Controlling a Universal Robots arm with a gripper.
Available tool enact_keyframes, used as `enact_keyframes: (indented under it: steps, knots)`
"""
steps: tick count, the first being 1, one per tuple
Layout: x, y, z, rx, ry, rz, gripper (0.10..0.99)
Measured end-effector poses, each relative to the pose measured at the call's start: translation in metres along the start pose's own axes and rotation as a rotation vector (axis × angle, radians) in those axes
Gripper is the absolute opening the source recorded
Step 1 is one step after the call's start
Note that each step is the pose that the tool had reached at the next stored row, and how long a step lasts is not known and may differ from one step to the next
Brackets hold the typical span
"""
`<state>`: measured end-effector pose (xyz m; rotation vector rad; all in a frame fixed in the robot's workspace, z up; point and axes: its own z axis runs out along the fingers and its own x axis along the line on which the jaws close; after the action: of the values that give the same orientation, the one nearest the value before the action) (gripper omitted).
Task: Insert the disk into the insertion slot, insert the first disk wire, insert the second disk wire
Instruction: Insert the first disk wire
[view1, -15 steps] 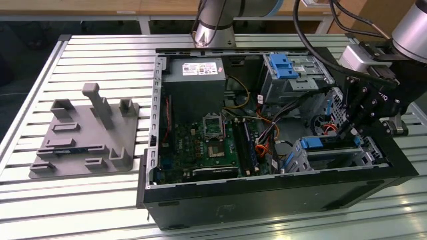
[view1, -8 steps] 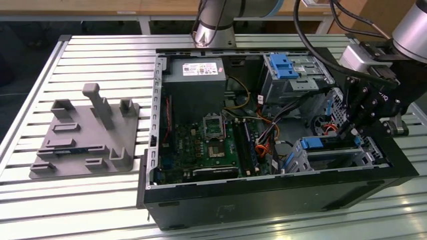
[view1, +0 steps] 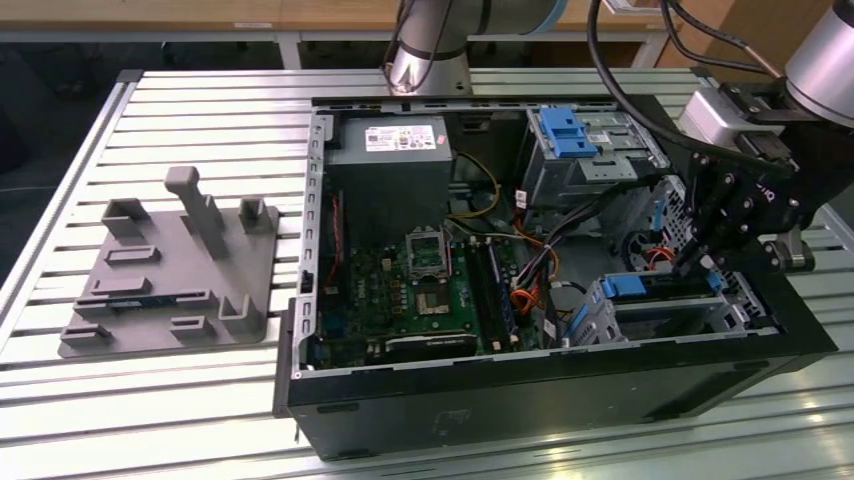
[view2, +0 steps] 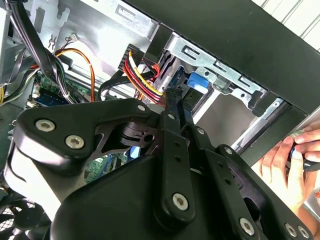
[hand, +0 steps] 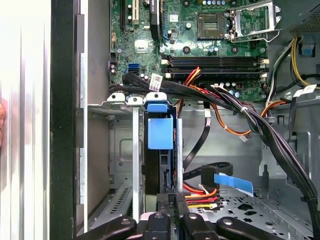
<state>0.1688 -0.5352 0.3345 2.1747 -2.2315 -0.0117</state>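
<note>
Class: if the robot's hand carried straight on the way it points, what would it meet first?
Most likely the disk seated in the insertion slot, directly ahead of the hand in the first wrist view; depth is unclear.

arm (view1: 427, 45): silver-grey tube | pincer (view2: 177, 100): black links, silver screws | cables (view1: 599, 60): black

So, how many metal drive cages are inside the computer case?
2. The tall cage with a blue latch stands near the power supply; the low cage sits beside the gripper.
</note>
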Motion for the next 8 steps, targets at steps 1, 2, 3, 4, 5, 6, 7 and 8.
enact_keyframes:
  steps: [1,2,3,4,5,6,7,8]
  knots:
    - [0.0000,0.0000,0.0000,0.000,0.0002,0.000,0.165]
    - [0.0000,0.0000,0.0000,0.000,0.0002,0.000,0.165]
    - [0.0001,0.0000,0.0000,0.000,0.0002,0.000,0.165]
    - [0.0001,0.0000,0.0000,0.000,0.0002,0.000,0.165]
    - [0.0001,0.0000,0.0000,0.000,0.0007,0.000,0.165]
    - [0.0001,-0.0002,-0.0001,-0.001,0.0016,0.000,0.165]
    - [0.0001,-0.0004,0.0000,-0.001,0.0018,0.000,0.165]
    - [0.0001,-0.0006,0.0000,-0.001,0.0021,0.000,0.165]
